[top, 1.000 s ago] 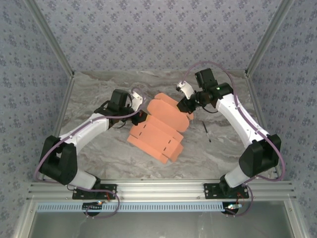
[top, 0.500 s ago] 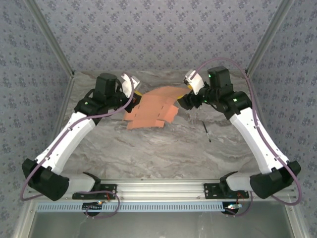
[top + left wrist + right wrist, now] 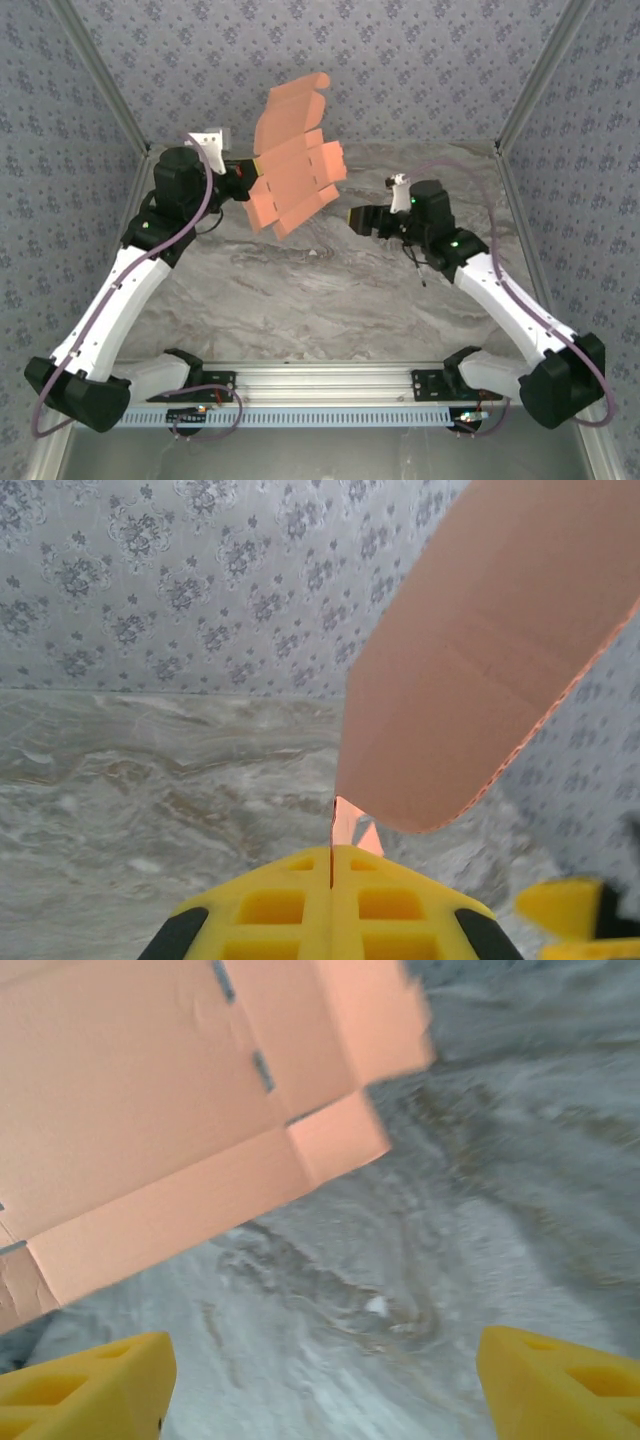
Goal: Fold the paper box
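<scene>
Grey marbled tabletop (image 3: 330, 300); floral grey walls (image 3: 400, 60); paper box (image 3: 290, 165) aloft.

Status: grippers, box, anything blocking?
Left gripper shut on the paper box. Sheet unfolded, held above the table. Right gripper open, apart from it. Nothing between them.

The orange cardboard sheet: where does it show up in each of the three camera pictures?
Top external: the paper box is upper middle, held up in front of the back wall by the left gripper.
Left wrist: the paper box is upper right, rising from between the yellow fingers.
Right wrist: the paper box is upper left.
Shared landmark: the marbled tabletop.
</scene>
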You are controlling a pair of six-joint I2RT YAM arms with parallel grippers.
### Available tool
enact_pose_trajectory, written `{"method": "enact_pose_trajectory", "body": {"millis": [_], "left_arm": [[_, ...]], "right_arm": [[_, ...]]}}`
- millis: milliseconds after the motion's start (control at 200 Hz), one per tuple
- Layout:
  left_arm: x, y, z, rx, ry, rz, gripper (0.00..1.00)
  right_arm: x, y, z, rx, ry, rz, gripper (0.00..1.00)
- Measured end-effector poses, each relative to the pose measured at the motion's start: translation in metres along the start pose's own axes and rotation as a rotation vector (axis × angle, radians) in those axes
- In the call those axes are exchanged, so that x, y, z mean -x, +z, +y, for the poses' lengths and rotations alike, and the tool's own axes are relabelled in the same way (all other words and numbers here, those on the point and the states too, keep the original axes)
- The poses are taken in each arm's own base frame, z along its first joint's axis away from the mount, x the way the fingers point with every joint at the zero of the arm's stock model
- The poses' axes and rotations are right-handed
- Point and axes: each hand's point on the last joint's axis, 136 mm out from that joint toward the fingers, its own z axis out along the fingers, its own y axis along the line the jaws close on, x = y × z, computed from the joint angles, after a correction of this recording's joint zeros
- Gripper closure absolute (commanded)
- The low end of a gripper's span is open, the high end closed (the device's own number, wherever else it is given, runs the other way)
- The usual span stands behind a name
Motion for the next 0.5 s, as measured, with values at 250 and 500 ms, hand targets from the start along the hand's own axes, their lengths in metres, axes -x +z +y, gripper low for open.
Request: {"method": "enact_pose_trajectory", "body": {"millis": [250,500], "left_arm": [[-0.007,-0.001,0.004,-0.025,-0.173,-0.047,1.0],[-0.007,-0.005,0.006,-0.044,-0.262,-0.101,1.0]], "right_arm": [[-0.005,0.043,0.037,0.177,0.33,-0.076,0.08],[-0.002,0.06,0.057,0.277,0.503,-0.14,0.1]]}}
